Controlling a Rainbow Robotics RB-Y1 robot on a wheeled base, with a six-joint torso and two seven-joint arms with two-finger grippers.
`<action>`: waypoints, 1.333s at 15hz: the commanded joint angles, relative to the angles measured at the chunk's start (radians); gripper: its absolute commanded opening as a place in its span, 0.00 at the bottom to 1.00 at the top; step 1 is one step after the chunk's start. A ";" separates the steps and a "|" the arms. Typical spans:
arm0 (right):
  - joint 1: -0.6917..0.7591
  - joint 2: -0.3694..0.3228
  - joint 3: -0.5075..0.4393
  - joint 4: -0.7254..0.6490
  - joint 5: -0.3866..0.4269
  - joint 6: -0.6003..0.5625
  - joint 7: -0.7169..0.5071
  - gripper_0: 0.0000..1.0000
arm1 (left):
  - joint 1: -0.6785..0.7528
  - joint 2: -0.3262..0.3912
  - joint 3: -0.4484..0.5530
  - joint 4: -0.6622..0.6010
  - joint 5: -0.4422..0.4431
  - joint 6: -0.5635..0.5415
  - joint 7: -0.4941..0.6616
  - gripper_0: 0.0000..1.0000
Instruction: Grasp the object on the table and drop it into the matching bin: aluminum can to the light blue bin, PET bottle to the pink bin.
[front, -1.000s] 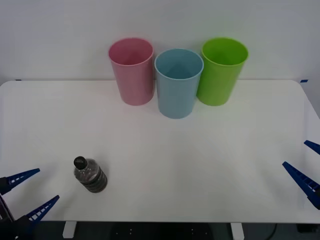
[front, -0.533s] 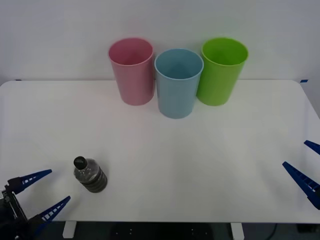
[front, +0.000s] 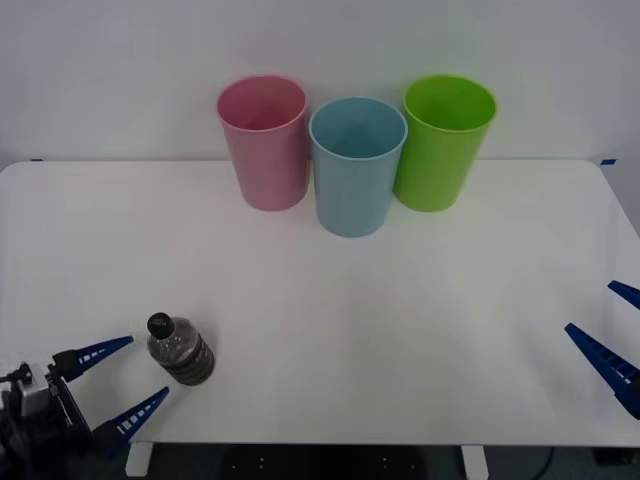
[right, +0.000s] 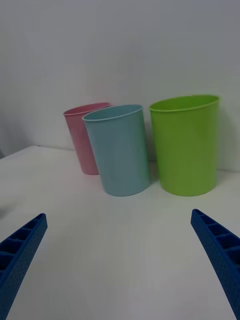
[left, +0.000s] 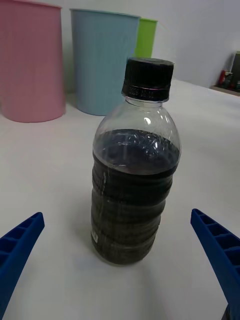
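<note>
A small clear PET bottle (front: 181, 351) (left: 135, 180) with a black cap and dark liquid stands upright on the white table (front: 400, 300) near its front left. My left gripper (front: 118, 384) (left: 117, 267) is open just to the left of the bottle, fingers pointing at it, nothing between them. The pink bin (front: 264, 141) (left: 30, 62) (right: 86, 137) stands at the back, the light blue bin (front: 356, 164) (left: 104, 59) (right: 120, 149) beside it. My right gripper (front: 612, 345) (right: 120, 260) is open at the table's right edge.
A lime green bin (front: 443, 141) (right: 186, 144) (left: 145, 42) stands to the right of the light blue one; the three bins stand close together along the back. A pale wall rises behind them. Bare tabletop lies between the bottle and the bins.
My left gripper has moved right along the front edge, closing in on the bottle. The bottle, the bins and the right gripper have stayed put.
</note>
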 joint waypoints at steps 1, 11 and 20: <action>0.000 0.000 0.000 0.000 0.000 0.000 0.000 1.00 | -0.013 -0.027 0.000 0.005 -0.016 0.001 0.000 1.00; 0.000 0.000 0.000 0.000 0.000 0.000 0.000 1.00 | -0.100 -0.103 0.000 0.051 -0.094 0.016 -0.017 1.00; 0.000 0.000 0.000 0.000 0.000 0.000 0.000 1.00 | -0.151 -0.145 -0.002 0.091 -0.137 0.016 -0.025 1.00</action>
